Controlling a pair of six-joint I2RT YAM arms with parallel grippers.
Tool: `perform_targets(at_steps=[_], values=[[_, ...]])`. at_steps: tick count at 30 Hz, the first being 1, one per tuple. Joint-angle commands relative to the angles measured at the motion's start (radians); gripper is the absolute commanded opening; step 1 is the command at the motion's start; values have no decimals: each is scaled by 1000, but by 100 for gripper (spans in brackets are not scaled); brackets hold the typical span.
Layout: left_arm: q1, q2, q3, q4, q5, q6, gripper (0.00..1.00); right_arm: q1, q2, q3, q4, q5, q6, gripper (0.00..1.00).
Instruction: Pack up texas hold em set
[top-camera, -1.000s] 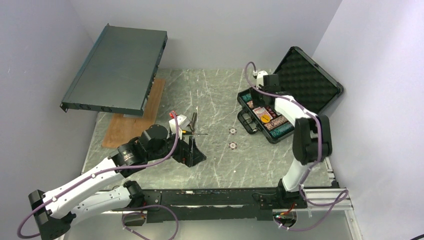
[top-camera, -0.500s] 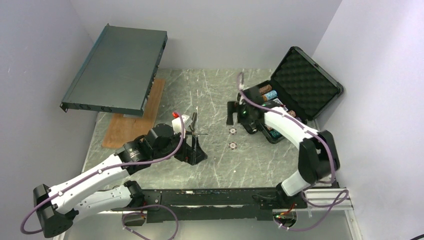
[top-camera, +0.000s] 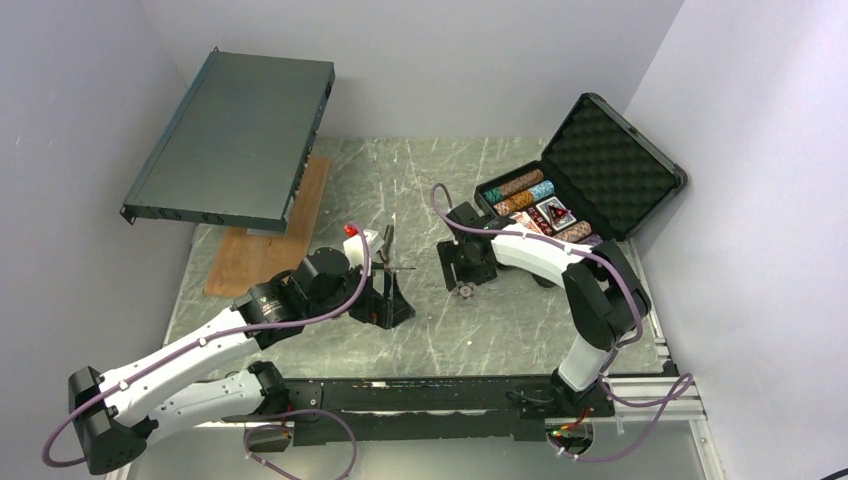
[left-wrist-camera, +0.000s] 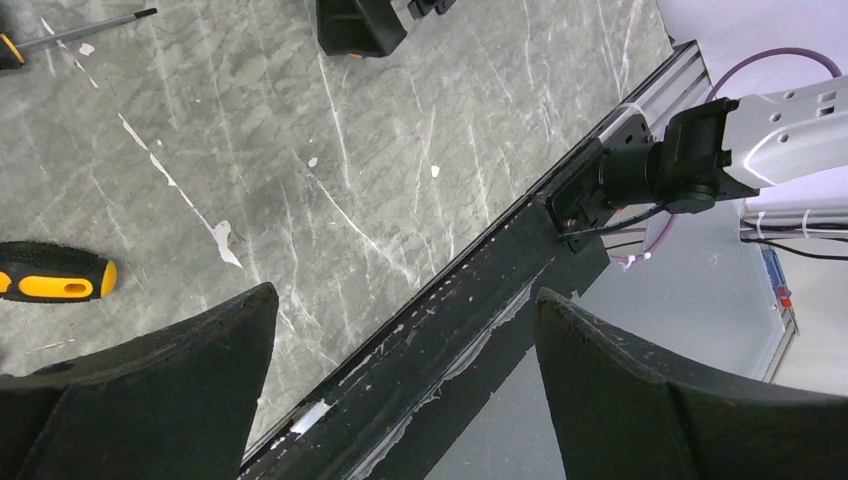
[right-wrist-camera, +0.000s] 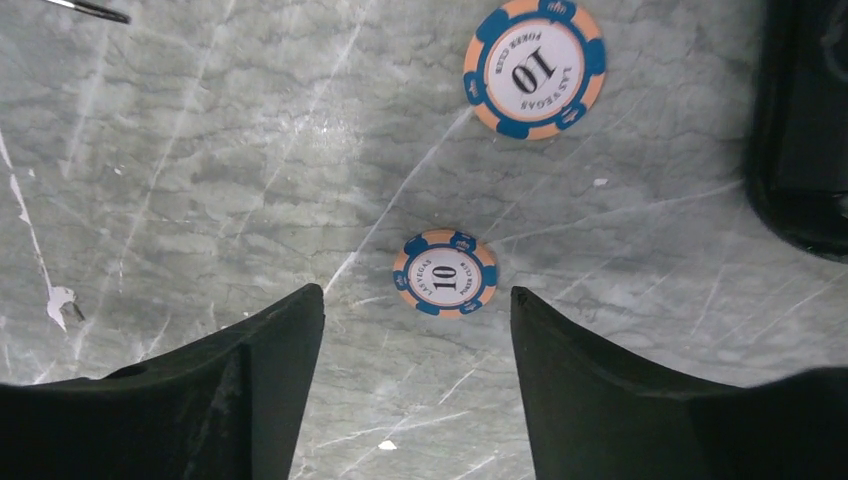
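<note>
The black case (top-camera: 610, 165) stands open at the right, its foam tray (top-camera: 530, 205) holding rows of striped chips and a card deck. Two orange-and-blue "10" chips lie loose on the table. In the right wrist view one chip (right-wrist-camera: 445, 273) is just ahead of the fingertips and the other chip (right-wrist-camera: 535, 67) lies farther off. My right gripper (right-wrist-camera: 415, 292) hangs open above the table, holding nothing. From above, the right gripper (top-camera: 462, 265) covers one chip, and one chip (top-camera: 465, 291) shows beside it. My left gripper (top-camera: 385, 300) is open and holds nothing; in its own view the left gripper (left-wrist-camera: 407, 295) hangs over the table's near edge.
A dark-grey rack unit (top-camera: 235, 140) leans at the back left above a wooden board (top-camera: 270, 235). Yellow-and-black-handled screwdrivers (top-camera: 385, 250) lie mid-table, one screwdriver (left-wrist-camera: 50, 272) close to the left fingers. The case's corner (right-wrist-camera: 800, 130) borders the right wrist view.
My right arm swung left from over the case down to the loose chips, uncovering the tray. The left arm shifted only slightly.
</note>
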Motion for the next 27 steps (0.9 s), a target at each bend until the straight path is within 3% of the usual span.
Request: perform_targets(at_steps=[1,27], values=[[2,-6,11,10,-19,-7,99,20,7,-27,8,21,30,67],[22,73,36,20,-8,6,99,17,63,-108,111,83,22,45]])
